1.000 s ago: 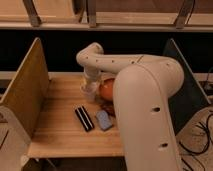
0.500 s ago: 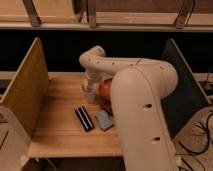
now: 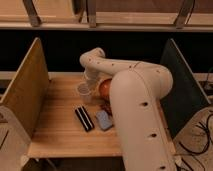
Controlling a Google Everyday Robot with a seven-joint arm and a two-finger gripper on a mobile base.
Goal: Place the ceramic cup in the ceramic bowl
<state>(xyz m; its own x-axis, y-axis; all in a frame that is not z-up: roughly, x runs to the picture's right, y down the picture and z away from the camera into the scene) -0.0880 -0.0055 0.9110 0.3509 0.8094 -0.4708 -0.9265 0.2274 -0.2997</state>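
Wooden table (image 3: 55, 131), arm (image 3: 142, 95) arched low, hand (image 3: 89, 83) at ceramic cup (image 3: 84, 93) beside ceramic bowl (image 3: 104, 89), grip unclear.

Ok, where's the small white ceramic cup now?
In the camera view the cup sits just left of the orange-red glossy bowl, gripper at its right-hand rim, black oblong block in front.

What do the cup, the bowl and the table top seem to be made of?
The cup, just left of the gripper, looks like plain white ceramic, matte; plastic is possible. The bowl, partly behind the arm, looks like glazed orange-red ceramic, with a shine. The table looks like pale wood, with faint board lines.
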